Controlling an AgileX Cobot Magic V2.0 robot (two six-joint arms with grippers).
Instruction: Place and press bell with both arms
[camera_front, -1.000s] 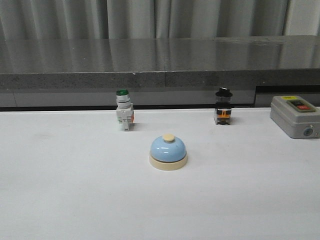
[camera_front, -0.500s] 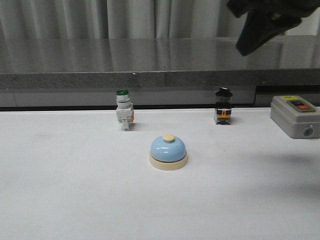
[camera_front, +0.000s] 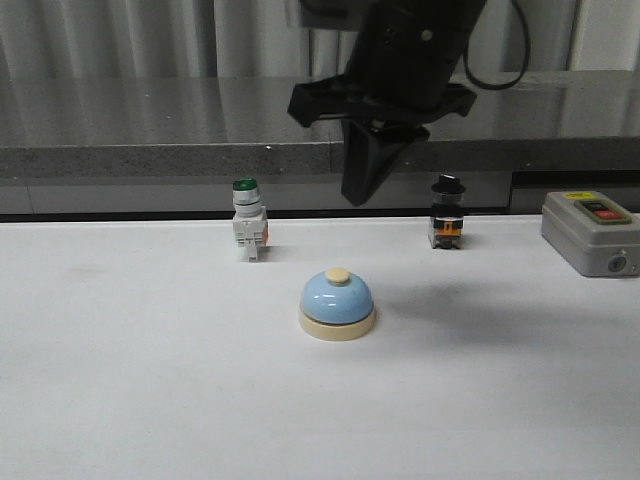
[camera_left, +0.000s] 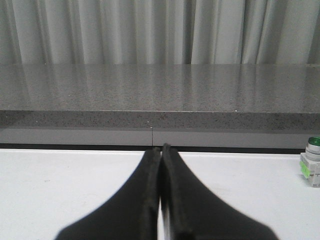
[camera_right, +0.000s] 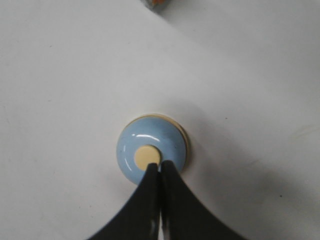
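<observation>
Both pairs of fingers are pressed together with nothing between them — the right gripper (camera_front: 355, 195) hangs pointing down above the bell (camera_front: 337, 304), which sits mid-table between the green-capped switch (camera_front: 248, 220) and the black-capped one (camera_front: 446, 213) — the left gripper (camera_left: 160, 150) pointing level over bare table.

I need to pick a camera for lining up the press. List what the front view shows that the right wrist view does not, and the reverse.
Only the front view: the black-capped switch, the grey box with red button, the grey counter, and the gap between gripper and bell.

Only the right wrist view: the cream button from above, beside the closed fingers.

Both: the green-capped white switch (just an edge of it in the wrist view), the light-blue dome bell, the right gripper, the white table.
</observation>
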